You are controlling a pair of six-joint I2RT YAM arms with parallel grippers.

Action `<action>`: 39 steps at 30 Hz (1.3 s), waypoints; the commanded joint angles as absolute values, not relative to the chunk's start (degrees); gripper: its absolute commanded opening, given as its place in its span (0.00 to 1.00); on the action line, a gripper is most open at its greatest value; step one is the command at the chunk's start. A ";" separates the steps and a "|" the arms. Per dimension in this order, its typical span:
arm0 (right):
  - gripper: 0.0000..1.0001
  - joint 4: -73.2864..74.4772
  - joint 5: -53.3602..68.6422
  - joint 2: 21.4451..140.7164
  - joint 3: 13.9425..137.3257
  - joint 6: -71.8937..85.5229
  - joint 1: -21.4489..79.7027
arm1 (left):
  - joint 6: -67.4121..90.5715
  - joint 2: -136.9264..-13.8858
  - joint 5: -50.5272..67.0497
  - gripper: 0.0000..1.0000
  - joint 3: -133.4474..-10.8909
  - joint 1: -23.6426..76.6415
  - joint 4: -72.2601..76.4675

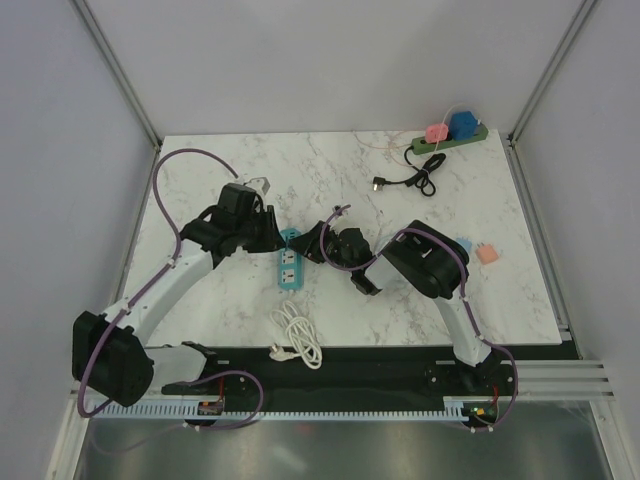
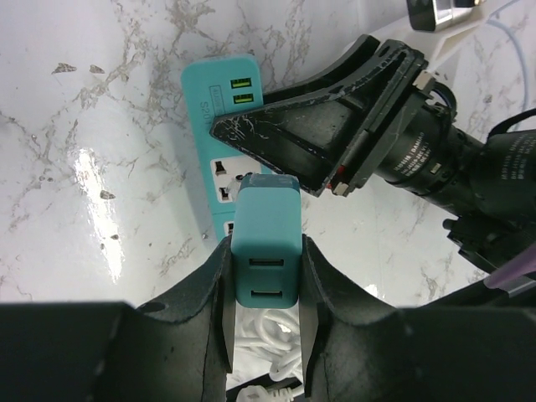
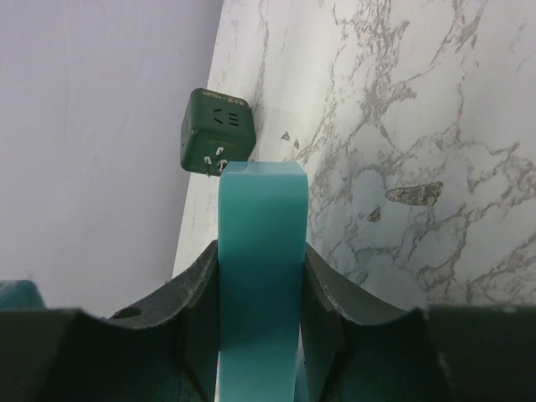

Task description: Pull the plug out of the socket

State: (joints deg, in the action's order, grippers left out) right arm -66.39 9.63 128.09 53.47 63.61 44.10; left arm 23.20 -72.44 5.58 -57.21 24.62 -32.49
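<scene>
1. Left fingers (image 2: 213, 301): closed on the plug (image 2: 265, 251), one pad flat against each side. The grip sits low on the body, and the two USB ports face out between the pads.

2. Plug: teal block standing over the strip (image 2: 219, 109), near its middle sockets. From where I stand I cannot tell whether its pins are still seated.

3. Strip: teal, held up off the bench (image 1: 330, 170) between the two arms, USB end away from the left wrist.

4. Right fingers (image 3: 194, 301): clamped across the strip's thickness, just beyond the plug, and crossing close over it in the left wrist view.

5. Handling note, as a judgement: the right side should only hold the strip still and not lift with it. The left should draw straight away from the socket face, in line with the pins, with no rocking or twisting. A sideways pull could bend the pins or drag the strip. The two sets of fingers are close together, so the pull should go away from the right arm.

6. Also present: a white cord (image 1: 297, 335) coiled near the front edge, and a green cube adapter (image 3: 216, 134) by the wall.
</scene>
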 commanded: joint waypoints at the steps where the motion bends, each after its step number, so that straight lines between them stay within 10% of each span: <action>1: 0.00 -55.99 9.32 130.25 51.24 57.92 44.91 | 25.22 -69.44 7.38 0.02 -57.04 24.79 -31.46; 35: 0.00 -56.43 11.25 131.22 50.71 59.15 44.21 | 25.14 -88.33 -20.39 0.08 -60.65 15.21 -41.40; 39: 0.00 -56.43 11.42 131.22 50.71 59.15 44.21 | 25.22 -88.68 -20.30 0.57 -60.56 15.21 -41.40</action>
State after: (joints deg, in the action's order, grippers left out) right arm -66.02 10.09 127.94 53.45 63.66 44.01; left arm 24.71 -88.71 -17.61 -59.22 15.14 -41.12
